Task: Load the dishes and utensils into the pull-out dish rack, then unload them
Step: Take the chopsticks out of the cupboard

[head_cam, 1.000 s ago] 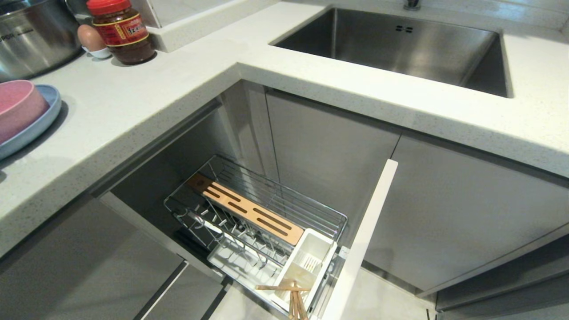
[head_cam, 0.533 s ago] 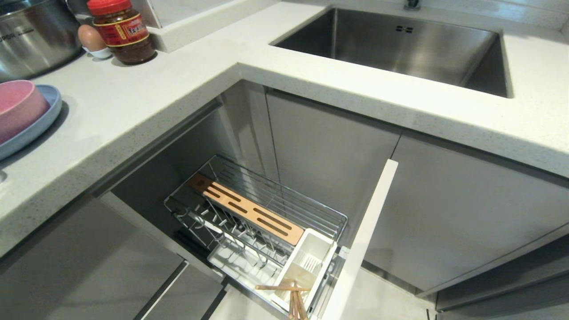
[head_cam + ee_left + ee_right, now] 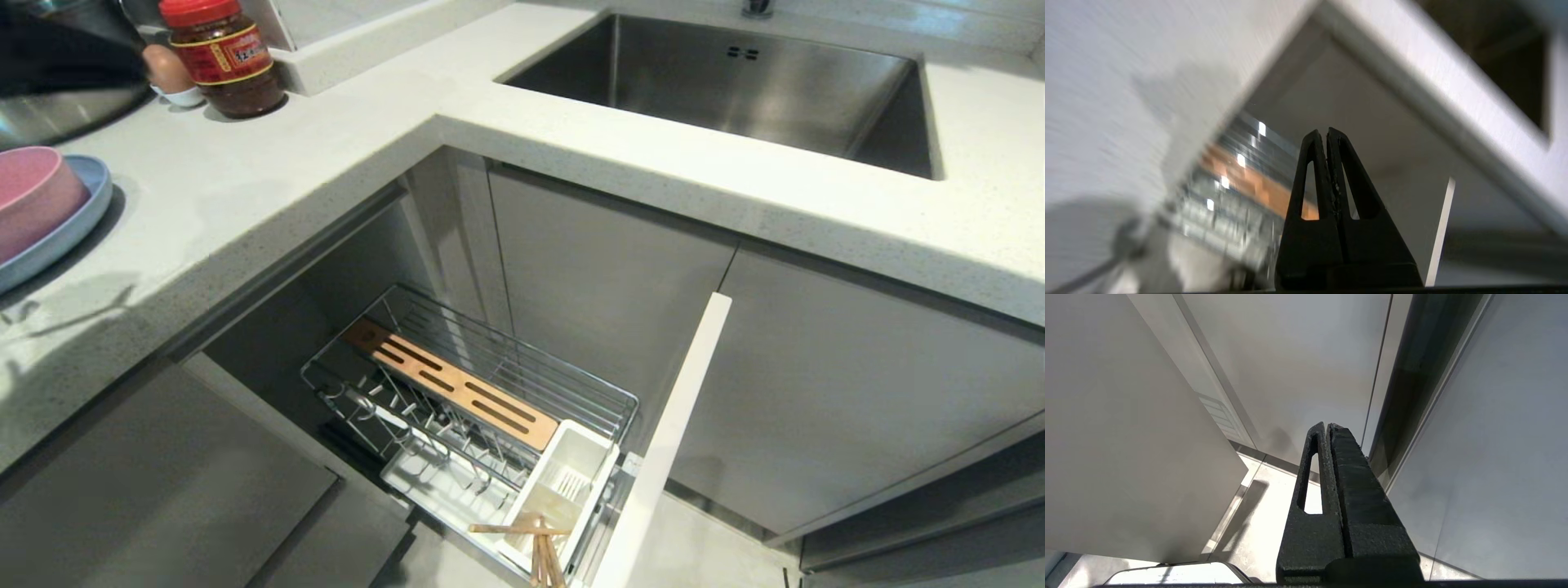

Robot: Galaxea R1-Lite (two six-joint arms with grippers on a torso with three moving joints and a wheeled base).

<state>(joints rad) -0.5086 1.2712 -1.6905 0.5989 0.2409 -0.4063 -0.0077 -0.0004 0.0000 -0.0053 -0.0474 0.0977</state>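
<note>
Left gripper [image 3: 1327, 132]: fingers pressed together tip to tip, nothing between them. Its wrist view is smeared; it looks down past the desk edge toward the pull-out dish rack [image 3: 1241, 183], apart from everything seen there. In the head view a dark blurred shape sits at the top left corner in front of the steel pot [image 3: 49, 118]; it cannot be told which part of the arm this is.

Right gripper [image 3: 1327, 426]: fingers closed flat against each other, holding nothing, hanging beside grey cabinet panels above the floor. Touches nothing visible.

Pull-out dish rack [image 3: 457, 392]: drawn out from under the desk [image 3: 269, 188], below the corner. Chrome wire basket, slotted wooden strip [image 3: 457, 384] running along it, plate prongs empty. White utensil cup [image 3: 563, 482] at the front end, just behind the narrow white front panel [image 3: 669, 441].

Chopsticks [image 3: 539, 543]: light wood, standing in the utensil cup at its front end, tips splayed, partly cut off by the lower picture edge.

Pink bowl [image 3: 33, 196]: sitting on the light-blue plate [image 3: 73, 229], both on the desk at the far left, well apart from the rack.

Also on the desk, back left: red-lidded jar [image 3: 220, 57] of dark sauce, an egg [image 3: 167, 69] in a small white holder just beside it. Steel sink [image 3: 735, 82] set into the desk at top right.
</note>
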